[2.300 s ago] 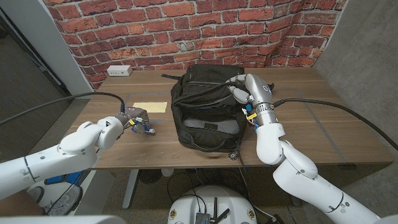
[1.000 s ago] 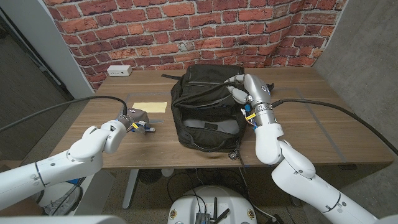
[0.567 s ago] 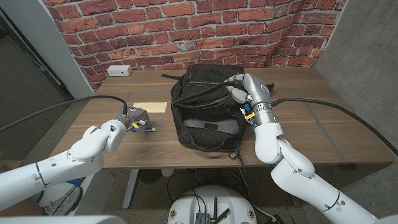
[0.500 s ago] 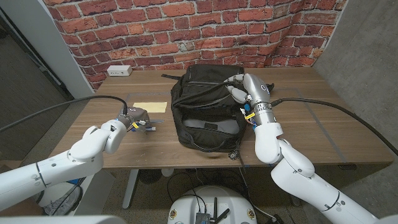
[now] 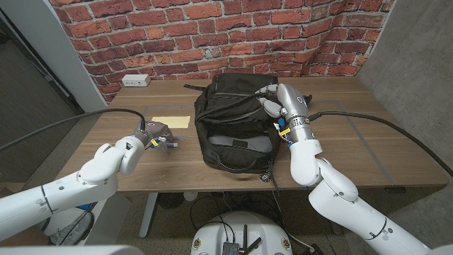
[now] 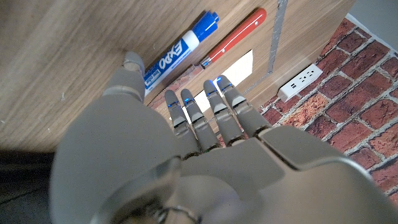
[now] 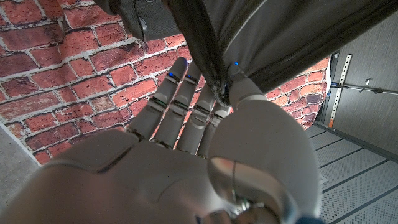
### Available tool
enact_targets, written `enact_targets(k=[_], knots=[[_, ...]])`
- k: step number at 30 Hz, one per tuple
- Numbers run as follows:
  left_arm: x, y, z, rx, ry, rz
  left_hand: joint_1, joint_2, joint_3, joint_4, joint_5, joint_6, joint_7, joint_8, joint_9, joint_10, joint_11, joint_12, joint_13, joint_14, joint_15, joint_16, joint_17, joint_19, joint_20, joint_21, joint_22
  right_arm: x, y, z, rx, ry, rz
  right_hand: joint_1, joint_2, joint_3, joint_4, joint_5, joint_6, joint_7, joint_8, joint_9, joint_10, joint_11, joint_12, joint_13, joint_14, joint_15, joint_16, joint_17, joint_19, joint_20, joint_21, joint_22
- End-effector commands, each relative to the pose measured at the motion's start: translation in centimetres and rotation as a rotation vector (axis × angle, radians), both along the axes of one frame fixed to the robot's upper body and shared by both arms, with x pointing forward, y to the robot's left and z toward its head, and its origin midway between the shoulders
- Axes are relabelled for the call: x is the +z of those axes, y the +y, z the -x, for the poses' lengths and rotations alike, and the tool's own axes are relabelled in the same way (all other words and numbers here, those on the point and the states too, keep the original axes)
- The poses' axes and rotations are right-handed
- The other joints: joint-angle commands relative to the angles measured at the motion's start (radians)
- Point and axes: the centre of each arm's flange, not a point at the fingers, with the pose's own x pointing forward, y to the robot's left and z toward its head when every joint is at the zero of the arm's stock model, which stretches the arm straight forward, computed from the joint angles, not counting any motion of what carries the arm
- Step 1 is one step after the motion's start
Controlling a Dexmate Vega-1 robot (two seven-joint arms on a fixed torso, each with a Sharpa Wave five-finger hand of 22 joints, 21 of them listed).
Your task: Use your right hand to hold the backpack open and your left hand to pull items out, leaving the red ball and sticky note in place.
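Two hands, split roles. Right hand (image 5: 277, 100) pinches black backpack (image 5: 236, 120) rim, mouth open. Left hand (image 5: 154, 134), fingers spread, empty, over blue marker (image 6: 178, 48) well left of backpack; backpack opening lies rightward.

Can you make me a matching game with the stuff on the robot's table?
Things:
1. black fabric backpack
2. blue-capped white marker
3. pale yellow sticky note
4. white power strip

Places:
A. at the table's far edge, by the brick wall
B. lying flat between the left robot hand and the backpack
C. its opening rim held by the right robot hand
D. beside a red-handled tool, just beyond the left robot hand's fingertips

Pairs: 1-C, 2-D, 3-B, 4-A
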Motion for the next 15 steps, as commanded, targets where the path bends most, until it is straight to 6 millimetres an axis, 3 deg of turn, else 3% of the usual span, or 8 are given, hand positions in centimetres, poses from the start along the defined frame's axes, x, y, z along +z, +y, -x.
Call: enact_targets(k=[1, 15], knots=[[0.7, -0.2, 0.5, -0.021, -0.038, 0.022, -0.019, 0.0, -0.014, 0.002, -0.005, -0.032, 0.006, -0.003, -0.002, -0.036, 0.001, -0.003, 0.001, -0.033, -0.147, 0.003, 0.002, -0.024, -0.153, 0.0, 0.001, -0.1, -0.1, 0.0, 0.002, -0.004, 0.0, -0.001, 0.006, 0.005, 0.005, 0.004, 0.007, -0.001, 0.01, 0.004, 0.005, -0.004, 0.002, 0.005, -0.005, -0.11, -0.001, 0.004, 0.0, -0.141, 0.004, 0.003], [2.1, 0.1, 0.3, -0.072, -0.06, 0.134, -0.051, 0.007, -0.029, 0.011, -0.006, -0.05, 0.005, 0.004, -0.004, -0.069, 0.005, -0.001, 0.001, -0.069, -0.132, 0.004, 0.002, -0.055, -0.148, -0.001, 0.0, -0.2, -0.1, 0.5, -0.004, -0.013, -0.001, -0.001, 0.005, 0.005, 0.004, 0.005, 0.007, -0.001, 0.01, 0.003, 0.004, -0.006, 0.001, 0.006, -0.006, -0.11, -0.002, 0.005, -0.001, -0.141, 0.006, 0.002]])
